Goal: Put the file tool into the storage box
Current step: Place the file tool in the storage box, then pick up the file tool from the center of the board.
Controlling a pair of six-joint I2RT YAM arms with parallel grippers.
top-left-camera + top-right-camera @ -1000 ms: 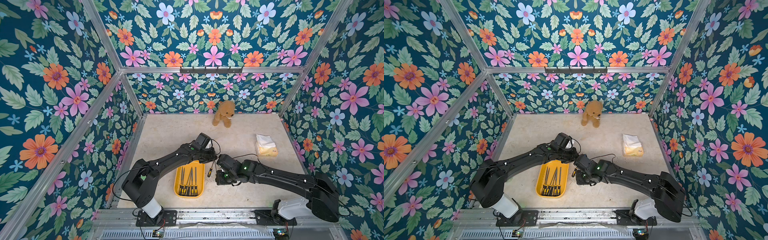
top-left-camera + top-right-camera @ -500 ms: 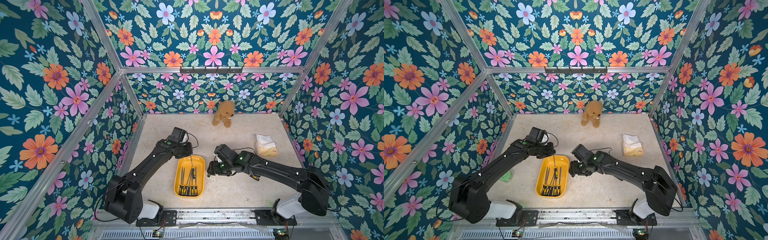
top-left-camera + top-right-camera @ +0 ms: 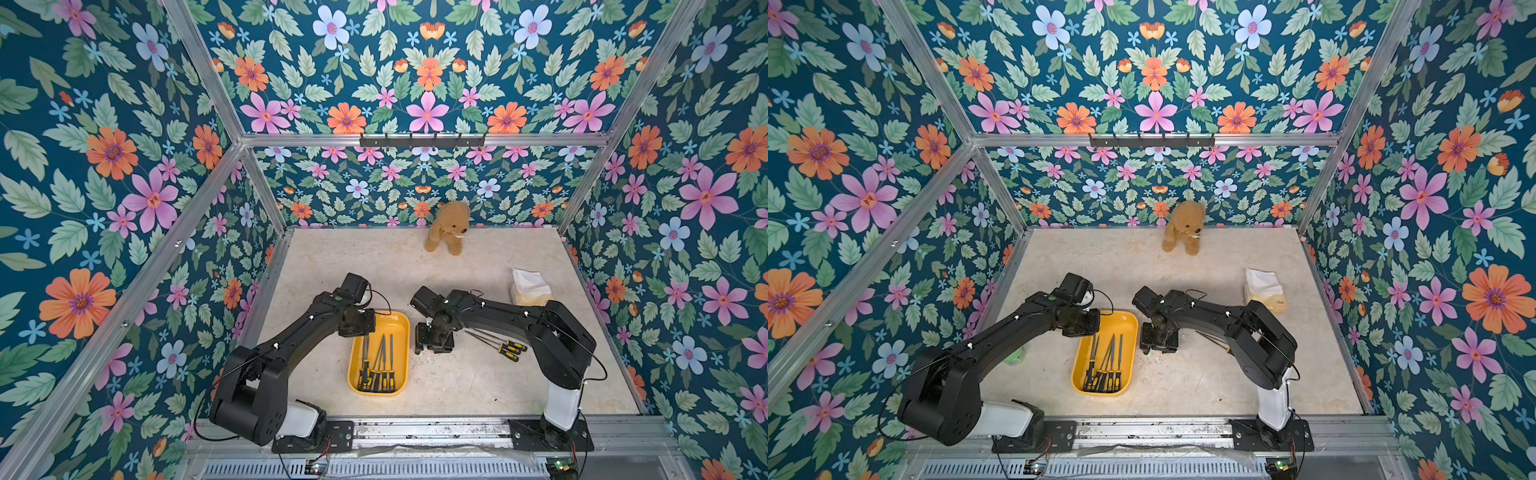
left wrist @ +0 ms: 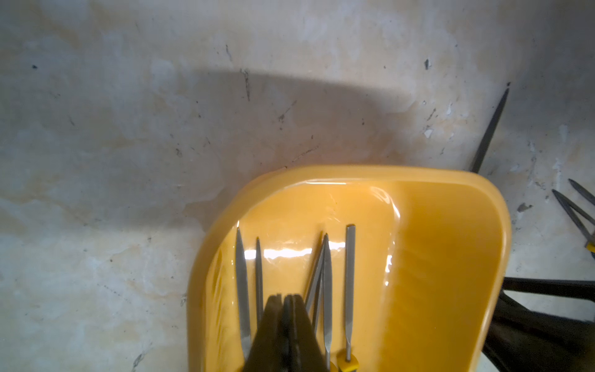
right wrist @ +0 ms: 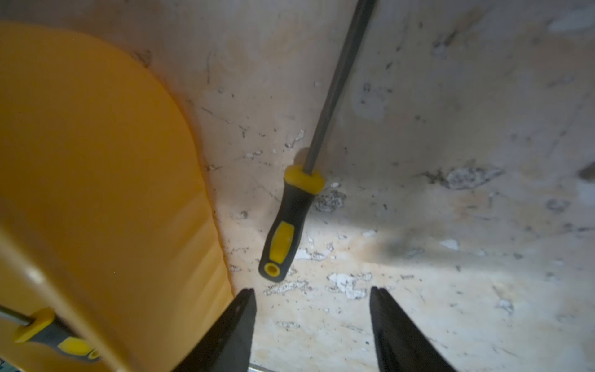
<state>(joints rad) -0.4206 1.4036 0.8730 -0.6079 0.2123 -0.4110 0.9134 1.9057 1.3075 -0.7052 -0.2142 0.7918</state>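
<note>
**One file tool loose by the box, right pincer wide open over it**

The pale, scuffed table point(image 3: 374, 257) spreads under both pincers. The left arm point(image 3: 291, 334) reaches forward, and its left pincer point(image 4: 285, 298) hangs over the far end of the storage box. Its fingers are pressed together with nothing between them. The right arm point(image 3: 498, 311) folds back on itself, so the right pincer point(image 5: 312, 290) points down at the table. Its jaws stand wide apart and empty.

The yellow storage box point(image 3: 398, 332) lies directly beneath the left pincer. It is just beside the right pincer, on that pincer's side toward the left arm.

A brown teddy bear point(image 3: 446, 228) sits well beyond both pincers, against the back wall. A tissue pack point(image 3: 530, 286) lies well apart from the right pincer, on its side away from the box.

Several files point(image 3: 377, 374) lie lengthwise inside the box under the left pincer, with their blades toward its tips. A few more files point(image 3: 513, 351) lie on the table near the right pincer, on its side away from the box.

The file tool point(image 5: 297, 196) lies on the table outside the box, close beside its wall. Its black-and-yellow handle end is just ahead of the right pincer's fingertips, in line with the gap, and touches neither finger.
</note>
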